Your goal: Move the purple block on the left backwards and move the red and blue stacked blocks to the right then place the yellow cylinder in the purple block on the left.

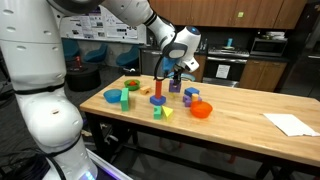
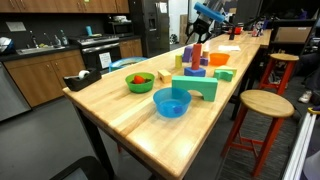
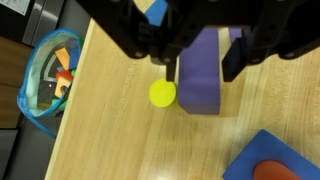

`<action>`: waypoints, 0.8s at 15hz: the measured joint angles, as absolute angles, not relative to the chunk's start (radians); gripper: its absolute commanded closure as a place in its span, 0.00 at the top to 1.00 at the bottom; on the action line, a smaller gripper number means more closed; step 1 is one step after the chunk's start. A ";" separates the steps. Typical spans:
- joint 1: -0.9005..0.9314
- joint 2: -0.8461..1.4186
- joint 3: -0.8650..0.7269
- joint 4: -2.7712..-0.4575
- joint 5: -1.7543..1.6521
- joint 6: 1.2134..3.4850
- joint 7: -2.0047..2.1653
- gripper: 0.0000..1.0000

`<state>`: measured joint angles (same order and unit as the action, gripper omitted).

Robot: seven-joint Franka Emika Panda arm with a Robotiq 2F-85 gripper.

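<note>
1. Pincer position. In the wrist view the pincer (image 3: 203,75) hangs directly over the purple block (image 3: 203,92), with one dark finger (image 3: 173,70) above each side of it. The jaws stand apart by the width of the block. The jaws are opening, and the pads are above the block, not pressing on it. In an exterior view the pincer (image 1: 175,72) slants down toward the same purple block (image 1: 175,86), near the middle of the counter (image 1: 240,115).

2. Task pieces.
- The purple block stands upright on the counter below the fingers.
- The yellow cylinder (image 3: 163,94) stands on end on the wood, just beside the purple block and close under one finger. Only its round top shows.
- The red and blue stacked blocks (image 1: 158,90) stand upright near the purple block; the red piece sits on the blue one. In the wrist view they appear at the lower corner (image 3: 270,165), apart from the purple block.

3. Surroundings. A second purple block (image 1: 190,95) stands near an orange bowl (image 1: 201,110). A green bowl (image 1: 131,85) holds small pieces. A blue bowl (image 2: 172,102) sits toward one end of the counter. A sheet of paper (image 1: 290,123) lies well apart from the toys. A bin with a blue liner (image 3: 45,85) stands on the floor beside the counter edge.
</note>
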<state>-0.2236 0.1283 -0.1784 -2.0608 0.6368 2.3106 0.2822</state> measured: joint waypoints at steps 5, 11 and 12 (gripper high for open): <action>-0.287 0.209 -0.205 -2.117 0.806 2.298 0.072 1.00; -0.349 0.230 -0.252 -2.170 0.856 2.300 -0.076 1.00; -0.351 0.223 -0.257 -2.175 0.856 2.301 -0.089 1.00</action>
<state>-0.3511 0.2230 -0.2566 -2.1749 0.8559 2.3007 -0.0889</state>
